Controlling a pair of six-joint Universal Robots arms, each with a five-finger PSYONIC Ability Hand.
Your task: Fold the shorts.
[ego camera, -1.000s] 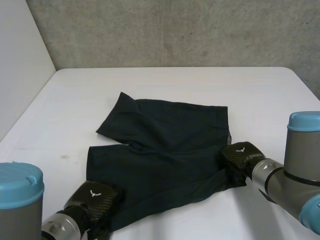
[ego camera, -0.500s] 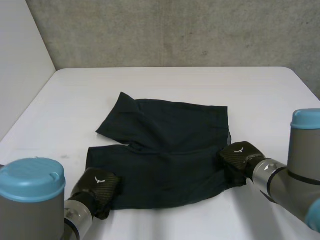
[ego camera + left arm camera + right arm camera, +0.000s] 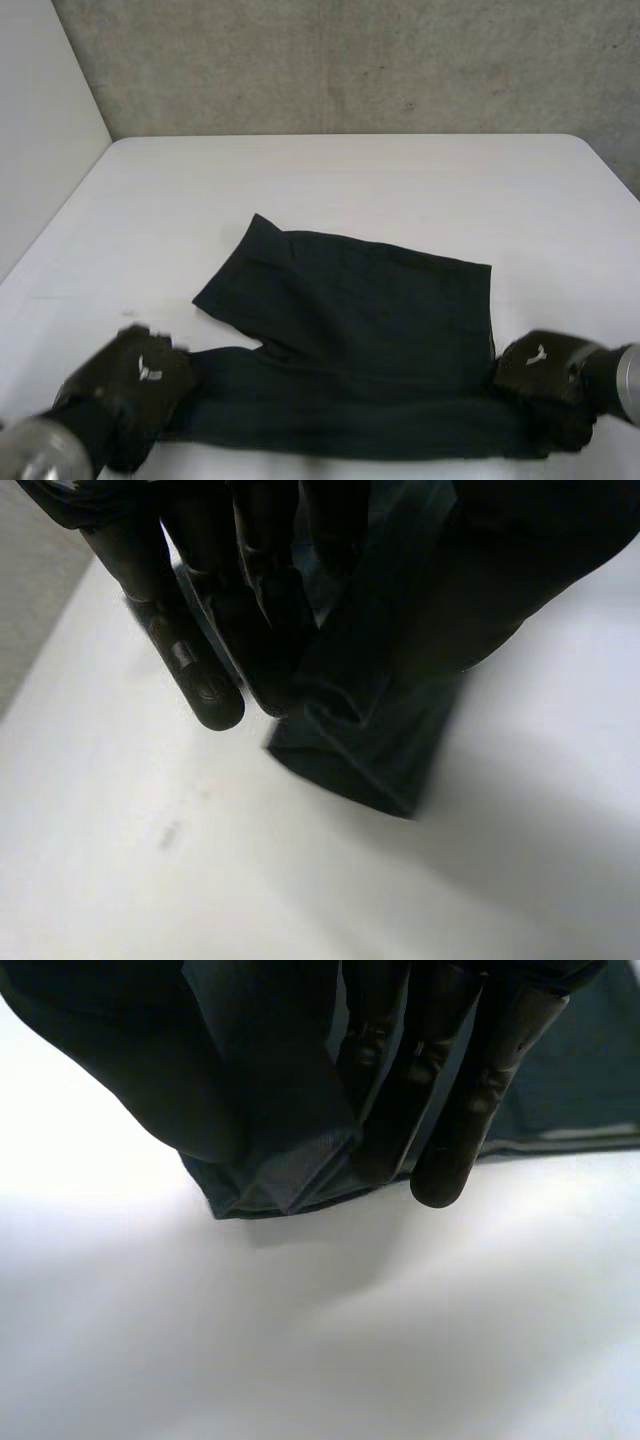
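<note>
Dark shorts [image 3: 360, 330] lie spread on the white table [image 3: 330, 180], one leg pointing to the far left. My left hand [image 3: 135, 385] pinches the near left corner of the shorts [image 3: 370, 750] between fingers [image 3: 205, 660] and thumb. My right hand [image 3: 545, 375] pinches the near right corner of the shorts [image 3: 280, 1180] between its fingers [image 3: 460, 1130] and thumb. Both corners are lifted a little off the table, and the near edge is stretched between the hands.
A grey wall runs behind the table's far edge and a white panel stands at the left. Bare table surrounds the shorts on all sides.
My left hand closed on the near left corner. Both hands moved apart and toward the near edge, pulling the shorts' near edge taut and dragging the cloth nearer.
</note>
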